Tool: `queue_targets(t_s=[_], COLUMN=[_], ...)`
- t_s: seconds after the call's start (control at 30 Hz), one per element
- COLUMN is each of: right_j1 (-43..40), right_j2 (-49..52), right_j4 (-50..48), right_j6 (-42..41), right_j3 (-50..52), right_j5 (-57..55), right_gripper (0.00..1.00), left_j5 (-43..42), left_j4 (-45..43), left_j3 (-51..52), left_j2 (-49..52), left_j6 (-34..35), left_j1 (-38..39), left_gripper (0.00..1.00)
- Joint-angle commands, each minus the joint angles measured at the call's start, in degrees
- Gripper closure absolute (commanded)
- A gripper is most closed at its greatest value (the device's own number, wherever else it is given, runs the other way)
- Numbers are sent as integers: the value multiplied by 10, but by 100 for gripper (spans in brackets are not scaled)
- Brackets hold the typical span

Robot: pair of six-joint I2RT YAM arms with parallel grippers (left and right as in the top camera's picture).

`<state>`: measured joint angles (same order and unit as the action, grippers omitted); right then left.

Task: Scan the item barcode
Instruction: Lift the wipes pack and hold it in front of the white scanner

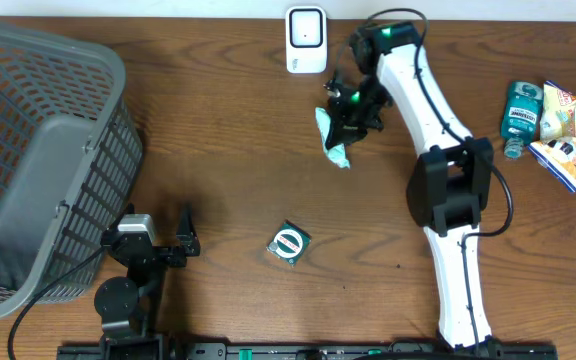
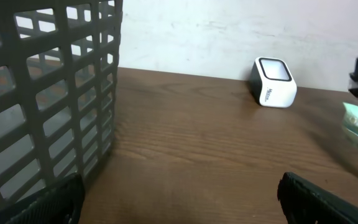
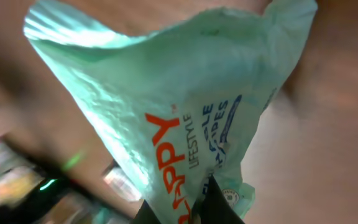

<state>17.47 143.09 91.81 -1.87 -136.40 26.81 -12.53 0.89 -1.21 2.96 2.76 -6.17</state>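
Above wooden table [image 1: 238,150], right end effector [image 1: 349,122] pinches green wipes pack [image 1: 336,152].

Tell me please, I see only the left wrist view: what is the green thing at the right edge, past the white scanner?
Observer: It is a mint-green wipes pack. It hangs from the right gripper, whose jaws are shut on it.
Operator: Is it over the scanner?
Observer: No. From overhead, the pack hangs beside the scanner, a little nearer the arms' bases and toward the right arm's side.
Operator: Are other items on the table?
Observer: Yes. A small green packet lies at mid-table, and a blue bottle lies with snack packets at the far right edge.
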Motion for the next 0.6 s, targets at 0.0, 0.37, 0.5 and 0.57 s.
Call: queue_targets(t_s=[0.0, 0.37, 0.5, 0.57], right_j1=[36, 82, 93, 96], right_j2=[-27, -27, -26, -23], right_j4=[-50, -192, -315, -383], right_j6=[13, -69, -68, -57], right_j3=[-18, -65, -49, -33], right_j5=[-125, -272, -352, -385], right_gripper=[99, 99, 99, 99], left_j5=[-7, -7, -7, -7], left_j4=[19, 19, 19, 19], left_j3=[10, 10, 10, 10], left_j2=[-1, -1, -1, -1], left_j6=[-2, -2, -2, -2], left_j1=[0, 0, 0, 0], left_gripper=[2, 2, 2, 2])
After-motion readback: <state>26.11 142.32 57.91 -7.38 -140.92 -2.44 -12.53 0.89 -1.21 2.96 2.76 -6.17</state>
